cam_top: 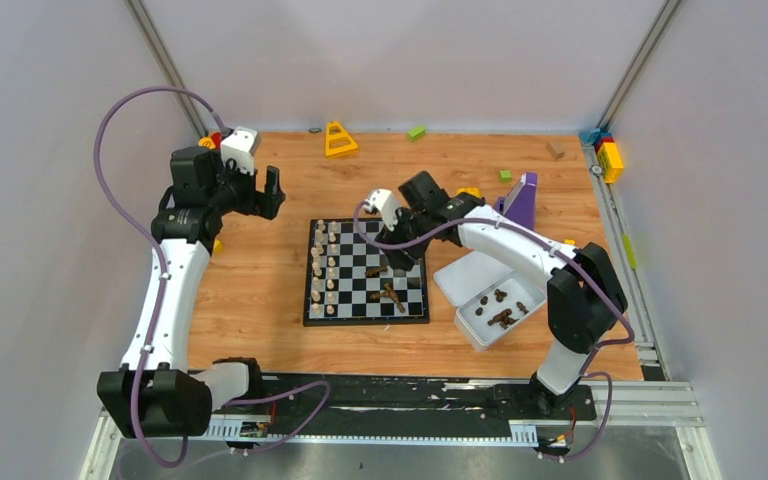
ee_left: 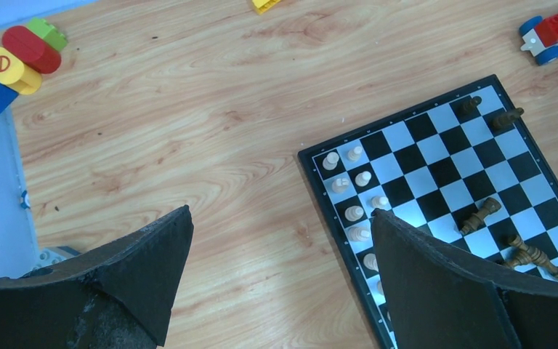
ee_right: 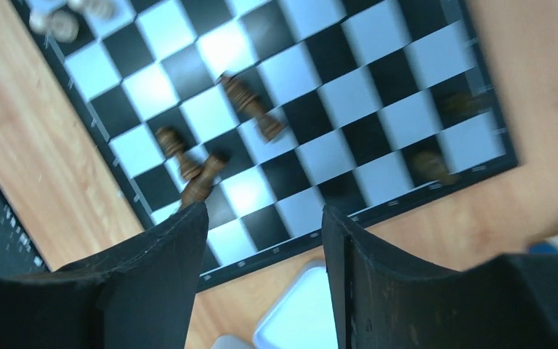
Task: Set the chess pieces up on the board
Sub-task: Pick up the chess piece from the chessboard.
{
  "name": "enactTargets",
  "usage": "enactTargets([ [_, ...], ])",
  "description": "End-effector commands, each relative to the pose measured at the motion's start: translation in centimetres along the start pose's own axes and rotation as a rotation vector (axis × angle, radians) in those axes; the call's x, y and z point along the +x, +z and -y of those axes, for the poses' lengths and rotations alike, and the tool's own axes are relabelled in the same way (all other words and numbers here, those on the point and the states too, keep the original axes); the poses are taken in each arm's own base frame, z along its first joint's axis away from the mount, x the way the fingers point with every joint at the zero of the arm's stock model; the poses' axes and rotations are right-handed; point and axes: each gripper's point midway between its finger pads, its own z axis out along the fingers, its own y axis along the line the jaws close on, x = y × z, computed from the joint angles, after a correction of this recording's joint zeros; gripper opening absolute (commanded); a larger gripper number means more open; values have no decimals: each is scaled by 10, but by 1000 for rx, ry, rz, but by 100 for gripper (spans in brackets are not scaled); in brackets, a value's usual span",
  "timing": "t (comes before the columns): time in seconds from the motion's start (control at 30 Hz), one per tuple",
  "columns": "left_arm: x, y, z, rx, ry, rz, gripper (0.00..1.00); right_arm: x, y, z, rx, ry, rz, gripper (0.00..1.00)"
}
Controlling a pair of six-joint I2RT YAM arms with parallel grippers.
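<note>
- The dark chess pieces (cam_top: 388,292) look light, hard and slick, likely to roll; pinch each across its narrow waist.
- Several lie toppled on the right half of the board (cam_top: 360,322); more sit in the tray (cam_top: 472,330) just right of the board.
- Cream pieces (cam_top: 326,265) stand along the board's left edge.
- The right gripper (ee_right: 265,211) hangs over the toppled ones, jaws spread and empty.
- The left gripper (ee_left: 276,218) is off the board's left side, jaws also spread.

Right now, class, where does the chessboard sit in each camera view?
Top external: board in the middle.
Left wrist: board in right half.
Right wrist: board fills upper part.
Shared landmark: heap of toppled dark pieces on it.
</note>
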Motion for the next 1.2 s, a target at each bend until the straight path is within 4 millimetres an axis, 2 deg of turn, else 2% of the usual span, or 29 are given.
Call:
enactTargets([
  [0.0,-17,-15,-4,-30,69,51,100,25,3,-37,-90,-21,-36,59],
  [0.13,-13,-17,-3,-26,83,33,100,24,12,-43,-76,-47,-31,58],
  [0.43,-10,-26,4,-9,87,40,100,10,46,-20,-38,-113,-61,60],
  [0.67,-15,-31,3,-15,108,43,100,13,68,-12,-38,-137,-94,58],
  [1.17,-10,-31,6,-4,109,31,100,13,88,-10,-50,-157,-111,52],
])
